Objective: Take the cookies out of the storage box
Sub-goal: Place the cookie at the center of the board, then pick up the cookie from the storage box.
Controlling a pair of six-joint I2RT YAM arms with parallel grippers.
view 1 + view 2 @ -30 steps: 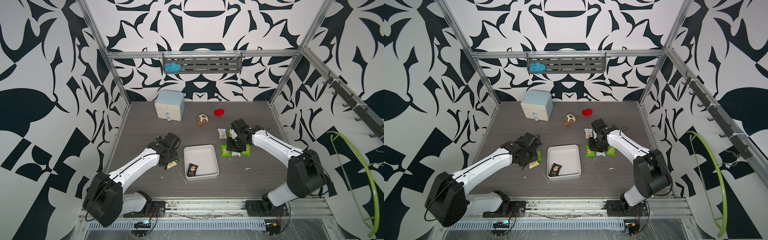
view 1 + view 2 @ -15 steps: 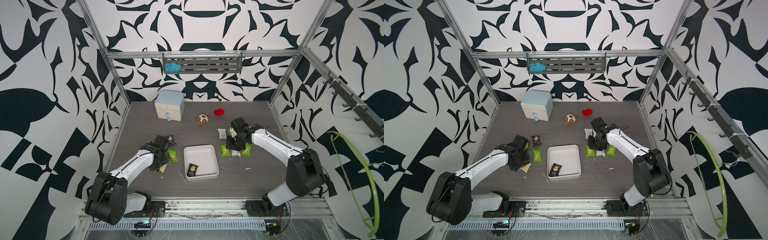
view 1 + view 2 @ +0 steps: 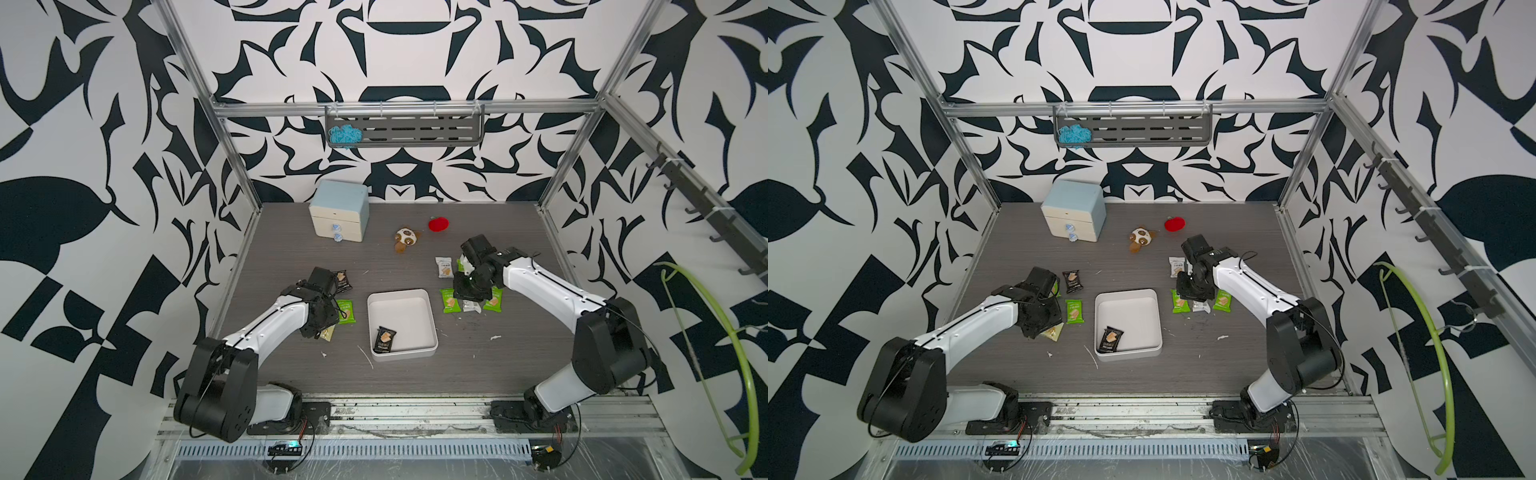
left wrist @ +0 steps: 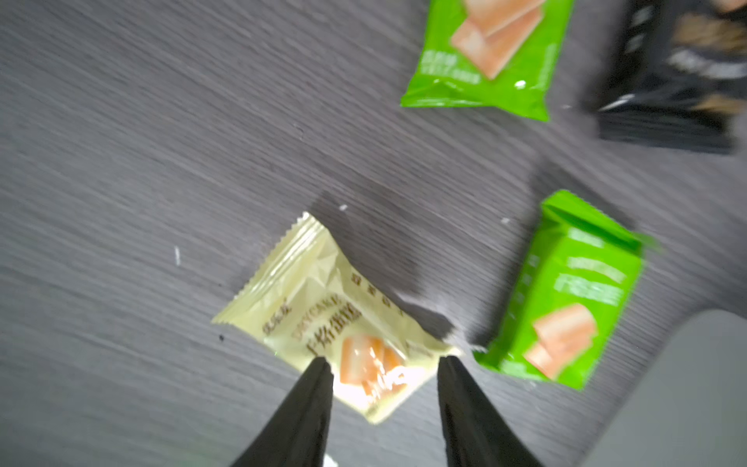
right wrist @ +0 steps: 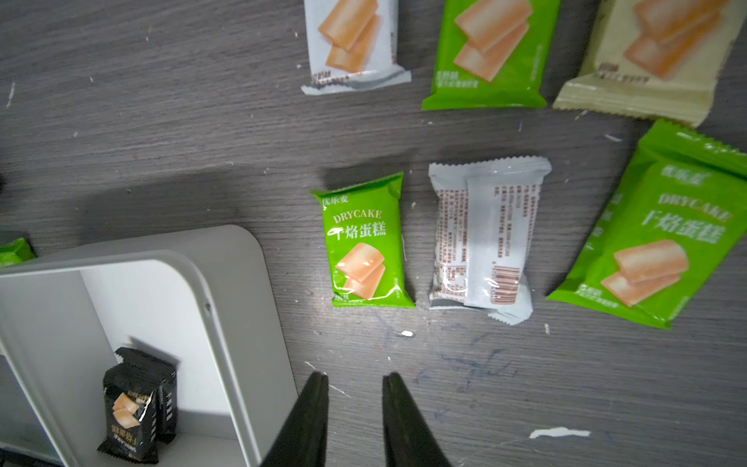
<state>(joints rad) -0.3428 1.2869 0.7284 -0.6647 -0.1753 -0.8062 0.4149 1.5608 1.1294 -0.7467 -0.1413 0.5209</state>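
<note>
The storage box (image 3: 401,293) is a white square tray at the table's middle, and it holds one black cookie packet (image 3: 384,339) in its near-left corner. That box (image 5: 226,242) and packet (image 5: 133,404) also show in the right wrist view. My left gripper (image 4: 384,362) stands open left of the box, over a cream packet (image 4: 323,307) lying flat on the table. Green (image 3: 345,311) and black (image 3: 341,281) packets lie beside it. My right gripper (image 5: 353,378) is open and empty right of the box, near green (image 5: 366,246) and white (image 5: 483,238) packets.
A pale-blue-topped two-drawer cabinet (image 3: 340,212) stands at the back left. A plush toy (image 3: 405,239) and a red object (image 3: 439,224) lie at the back middle. A grey rack (image 3: 415,129) with blue yarn hangs on the back wall. More packets (image 3: 444,267) lie behind my right gripper.
My left arm has drawn back to the left, uncovering the black and green packets. Its jaws are still parted over the cream packet. The right arm has hardly moved.
</note>
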